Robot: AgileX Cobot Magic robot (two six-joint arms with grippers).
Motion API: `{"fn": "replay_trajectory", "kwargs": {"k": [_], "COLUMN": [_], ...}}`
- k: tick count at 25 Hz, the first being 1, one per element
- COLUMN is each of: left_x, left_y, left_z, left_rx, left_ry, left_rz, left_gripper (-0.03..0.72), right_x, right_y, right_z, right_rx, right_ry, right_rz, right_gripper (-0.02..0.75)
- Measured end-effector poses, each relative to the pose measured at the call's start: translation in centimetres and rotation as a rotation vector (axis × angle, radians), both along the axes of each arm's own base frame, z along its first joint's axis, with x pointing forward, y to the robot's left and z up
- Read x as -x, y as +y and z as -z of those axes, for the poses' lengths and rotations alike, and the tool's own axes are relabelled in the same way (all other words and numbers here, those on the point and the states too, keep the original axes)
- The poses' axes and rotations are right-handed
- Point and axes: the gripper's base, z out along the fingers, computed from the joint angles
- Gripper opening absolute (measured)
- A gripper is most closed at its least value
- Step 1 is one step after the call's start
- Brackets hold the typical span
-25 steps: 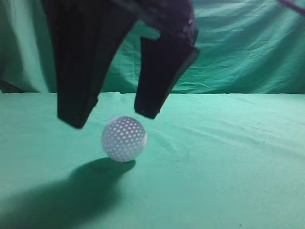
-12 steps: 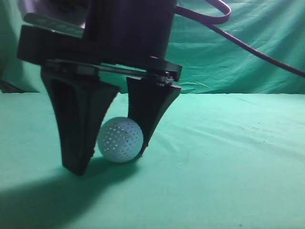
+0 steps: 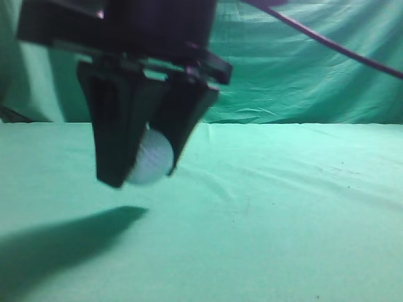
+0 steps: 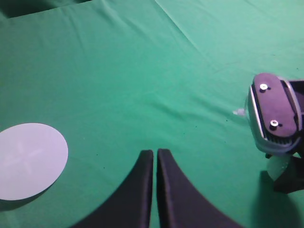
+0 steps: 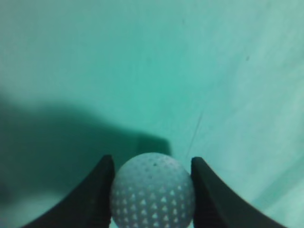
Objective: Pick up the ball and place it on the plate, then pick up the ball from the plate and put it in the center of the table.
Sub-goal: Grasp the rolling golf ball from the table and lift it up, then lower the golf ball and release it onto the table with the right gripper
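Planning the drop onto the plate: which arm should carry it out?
Right. The right gripper already holds the ball clear of the cloth, while the left gripper is shut and empty, though nearer the plate.

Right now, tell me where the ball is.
The ball is clamped in the right tool, lifted off the green cloth, left of centre in the exterior view.

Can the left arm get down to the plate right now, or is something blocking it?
Probably yes. In the left wrist view the plate lies bare on the green cloth, with nothing between it and the left gripper, whose jaws are shut. The right gripper, holding the ball, is off to the other side.
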Motion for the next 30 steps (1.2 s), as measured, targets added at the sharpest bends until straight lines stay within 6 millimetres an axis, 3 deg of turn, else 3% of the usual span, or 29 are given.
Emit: {"fn": "replay_trajectory", "kwargs": {"k": [9, 12, 19, 25, 30], "left_x": [0.4, 0.4, 0.4, 0.4, 0.4], "left_y": [0.1, 0.1, 0.1, 0.1, 0.1], "left_z": [-0.3, -0.4, -0.4, -0.4, -0.4], "left_rx": [0.006, 0.006, 0.004, 0.004, -0.007], "left_ry": [-0.031, -0.036, -0.039, -0.041, -0.046], "left_rz": [-0.002, -0.003, -0.002, -0.003, 0.002], "left_gripper": [0.0, 0.0, 0.0, 0.0, 0.0], "right_x": [-2.4, -3.7, -7.6, -13.0, -14.5], "right_y": [3.1, 4.3, 7.4, 7.3, 7.7], "right_z": [-6.4, -7.3, -4.2, -2.3, -0.4], "right_rx": [-0.149, -0.172, -0.08, -0.129, -0.144], "right_ry": [-0.136, -0.202, -0.232, -0.149, -0.12], "right_rz": [-0.016, -0.022, 0.041, 0.193, 0.221], "right_gripper": [0.319, 0.319, 0.319, 0.319, 0.319]}}
